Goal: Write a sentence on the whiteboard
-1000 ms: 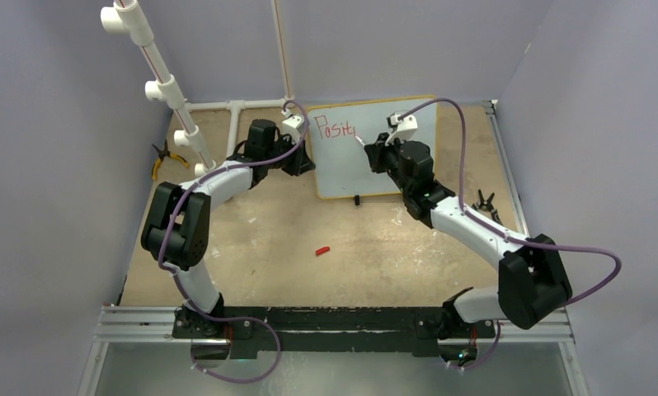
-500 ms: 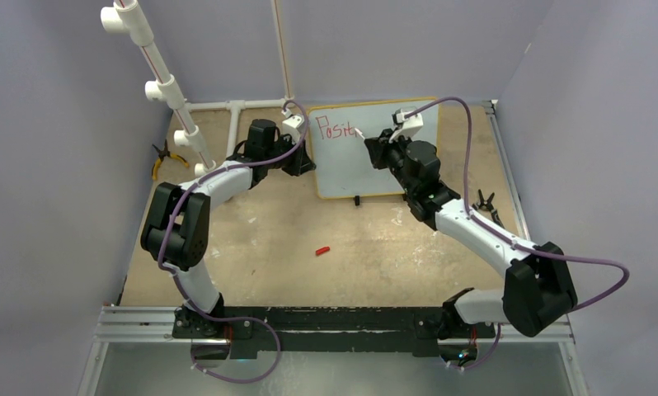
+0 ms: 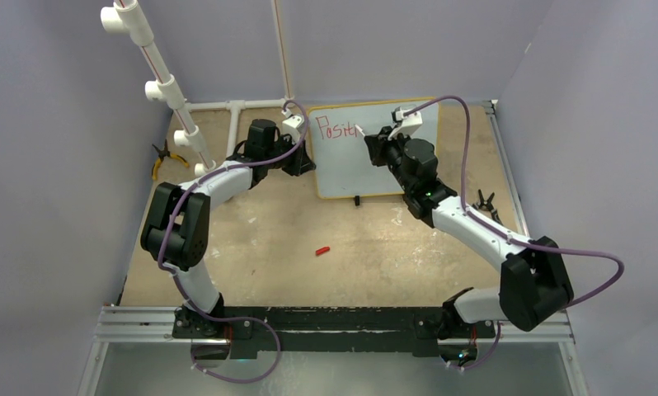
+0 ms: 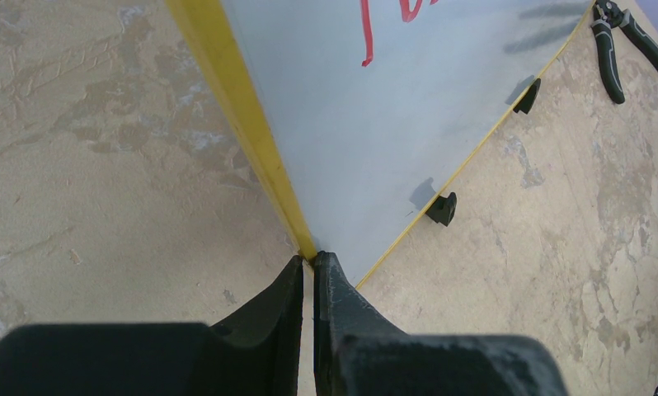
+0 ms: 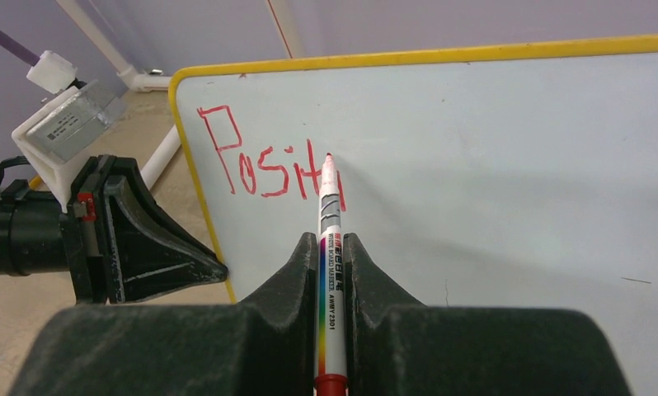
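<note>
Two holds: left gripper (image 4: 307,262) pinches the probably light, tippy whiteboard (image 4: 375,124) by its stiff frame (image 4: 240,124) near the bench's far edge; right gripper (image 5: 332,241) clenches the marker (image 5: 330,206).

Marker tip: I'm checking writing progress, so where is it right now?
In the right wrist view, the marker, clamped in the right gripper, has its tip at the right end of the red lettering, upper left of the whiteboard.

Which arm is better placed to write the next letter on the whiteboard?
Right. The right end effector is shut on the marker, whose tip is at the end of the red writing on the whiteboard. The left end effector grips the frame's corner, steadying it, and holds no marker.
</note>
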`<action>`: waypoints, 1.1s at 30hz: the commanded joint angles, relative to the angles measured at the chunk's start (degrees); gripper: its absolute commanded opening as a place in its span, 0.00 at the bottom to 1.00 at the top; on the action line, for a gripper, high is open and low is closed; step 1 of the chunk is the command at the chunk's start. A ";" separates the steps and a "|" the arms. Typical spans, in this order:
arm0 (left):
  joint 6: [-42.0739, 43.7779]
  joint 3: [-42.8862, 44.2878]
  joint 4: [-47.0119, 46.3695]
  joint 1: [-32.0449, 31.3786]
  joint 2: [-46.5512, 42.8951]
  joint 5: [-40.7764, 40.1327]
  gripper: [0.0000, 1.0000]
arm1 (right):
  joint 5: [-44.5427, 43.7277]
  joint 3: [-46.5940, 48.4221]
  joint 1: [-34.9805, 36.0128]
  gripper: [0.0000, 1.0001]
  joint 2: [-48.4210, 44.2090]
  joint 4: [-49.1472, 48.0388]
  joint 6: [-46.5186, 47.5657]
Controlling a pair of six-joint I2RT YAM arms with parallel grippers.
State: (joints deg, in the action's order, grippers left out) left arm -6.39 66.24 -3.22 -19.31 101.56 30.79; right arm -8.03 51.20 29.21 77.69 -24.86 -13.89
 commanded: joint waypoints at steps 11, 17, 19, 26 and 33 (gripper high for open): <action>0.59 1.53 -1.08 -0.38 -1.74 0.94 0.00 | -2.16 2.85 -0.12 0.00 1.71 -2.39 -0.44; 0.57 1.53 -1.08 -0.38 -1.80 1.05 0.00 | -2.94 3.04 -0.13 0.00 2.42 -2.02 -0.50; 0.62 1.53 -1.08 -0.38 -1.85 1.04 0.00 | -3.30 2.90 -0.12 0.00 2.30 -2.11 -0.56; 0.59 1.58 -1.08 -0.31 -1.91 1.21 0.00 | -2.98 3.18 -0.12 0.00 2.79 -1.96 -0.50; 0.43 1.53 -1.08 -0.38 -1.97 1.10 0.00 | -1.75 3.29 -0.12 0.00 2.84 -1.97 -0.35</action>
State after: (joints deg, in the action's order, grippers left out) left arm -6.35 66.24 -2.74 -19.25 101.56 30.30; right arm -8.45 52.16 29.23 80.58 -25.28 -14.15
